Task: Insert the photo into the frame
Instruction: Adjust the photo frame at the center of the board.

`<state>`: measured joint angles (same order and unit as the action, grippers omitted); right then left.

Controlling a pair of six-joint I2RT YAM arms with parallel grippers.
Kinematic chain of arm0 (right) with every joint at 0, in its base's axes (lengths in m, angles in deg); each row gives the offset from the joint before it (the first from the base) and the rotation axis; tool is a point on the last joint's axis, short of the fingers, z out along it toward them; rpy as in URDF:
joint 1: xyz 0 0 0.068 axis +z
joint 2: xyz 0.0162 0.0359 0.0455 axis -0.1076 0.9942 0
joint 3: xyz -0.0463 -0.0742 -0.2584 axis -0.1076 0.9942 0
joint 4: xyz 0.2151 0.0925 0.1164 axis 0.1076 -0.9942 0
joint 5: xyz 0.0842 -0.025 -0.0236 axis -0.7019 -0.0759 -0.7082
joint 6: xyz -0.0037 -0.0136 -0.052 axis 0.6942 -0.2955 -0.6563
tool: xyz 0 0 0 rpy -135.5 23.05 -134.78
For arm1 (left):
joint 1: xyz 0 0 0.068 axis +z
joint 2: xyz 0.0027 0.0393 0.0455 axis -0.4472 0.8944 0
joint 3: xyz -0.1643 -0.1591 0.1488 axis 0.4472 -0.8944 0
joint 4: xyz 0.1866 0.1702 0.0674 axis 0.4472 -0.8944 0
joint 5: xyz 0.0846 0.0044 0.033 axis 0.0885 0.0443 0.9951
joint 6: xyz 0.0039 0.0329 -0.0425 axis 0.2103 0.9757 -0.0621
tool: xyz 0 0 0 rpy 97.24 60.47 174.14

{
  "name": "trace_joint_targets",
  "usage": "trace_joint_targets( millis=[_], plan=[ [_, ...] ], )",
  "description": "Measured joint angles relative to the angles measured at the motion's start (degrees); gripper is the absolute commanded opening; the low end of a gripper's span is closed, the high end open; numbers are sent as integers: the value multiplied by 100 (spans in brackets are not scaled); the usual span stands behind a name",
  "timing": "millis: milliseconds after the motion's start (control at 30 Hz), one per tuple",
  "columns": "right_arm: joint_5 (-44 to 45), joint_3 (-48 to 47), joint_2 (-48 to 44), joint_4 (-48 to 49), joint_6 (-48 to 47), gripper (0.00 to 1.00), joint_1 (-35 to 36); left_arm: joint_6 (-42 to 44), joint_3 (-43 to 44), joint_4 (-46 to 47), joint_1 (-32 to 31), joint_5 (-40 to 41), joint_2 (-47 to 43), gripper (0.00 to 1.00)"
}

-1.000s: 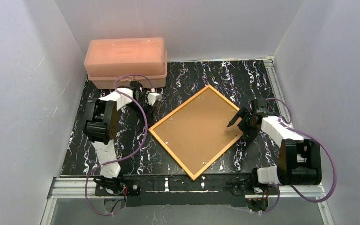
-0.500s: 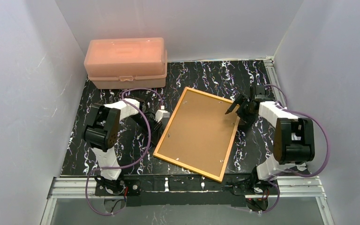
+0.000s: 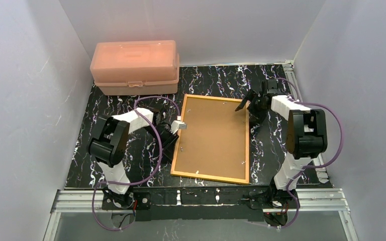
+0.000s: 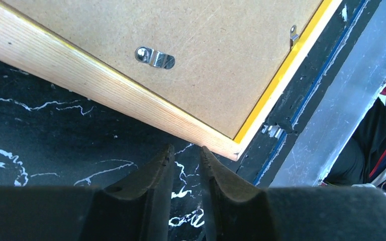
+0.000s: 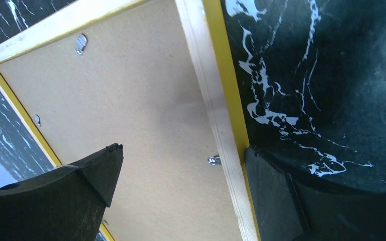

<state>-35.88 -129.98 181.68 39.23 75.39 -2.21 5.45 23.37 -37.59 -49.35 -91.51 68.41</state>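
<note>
Left gripper (image 4: 185, 150), fingers barely apart and holding nothing, sits beside the frame (image 3: 208, 177), which lies face down between both arms with its backing board (image 3: 212, 135) clipped in. Right gripper (image 5: 182, 153), fingers spread wide, straddles its far right rail. No photo is visible, so insertion appears outstanding.

The work surface is a table (image 3: 216, 80) with a black top veined in white, marble-style. Plain pale grey walls enclose it on three sides: the left wall (image 3: 25, 100) at 9 o'clock, the back wall (image 3: 206, 30) at 12 o'clock and the right wall (image 3: 362, 100) at 3 o'clock. They meet at sharp vertical corners. A closed pink plastic box (image 3: 133, 63) stands on the table at 11 o'clock, against the back wall. An aluminium rail (image 3: 75, 201) borders the table at 6 o'clock; a second rail (image 3: 292, 83) runs along the edge at 3 o'clock. Lighting is even and diffuse, with only soft shadows.
</note>
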Motion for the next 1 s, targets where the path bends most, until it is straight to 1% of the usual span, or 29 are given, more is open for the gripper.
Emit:
trace_joint_targets(
  millis=[133,233,300,367,433,500,600,733,867,1000],
  plan=[
    [201,-374,2,-188,-140,99,57,-33,87,-208,72,-85,-92,27],
    [402,-463,-343,-247,-212,99,68,4,256,-503,289,-323,-116,29],
    [525,-439,-787,-315,-216,99,72,-9,378,-638,527,-468,-116,33],
    [584,-348,-1287,-286,-197,99,105,-129,452,-664,726,-588,-116,43],
    [608,-127,-1818,-146,-120,99,203,-341,470,-610,837,-719,-101,46],
    [608,212,-2238,72,2,99,496,-669,472,-527,872,-890,-48,46],
    [505,800,-2503,466,262,99,1381,-1237,461,-186,872,-1106,175,42],
    [321,1495,-2363,1075,684,99,2586,-1843,229,385,872,-1152,361,32],
    [332,1843,-2203,1637,1132,99,3261,-2260,-116,861,872,-1106,369,24],
    [382,1853,-1812,2317,1530,99,3799,-2505,-284,1121,872,-1032,372,21]
  ],
)
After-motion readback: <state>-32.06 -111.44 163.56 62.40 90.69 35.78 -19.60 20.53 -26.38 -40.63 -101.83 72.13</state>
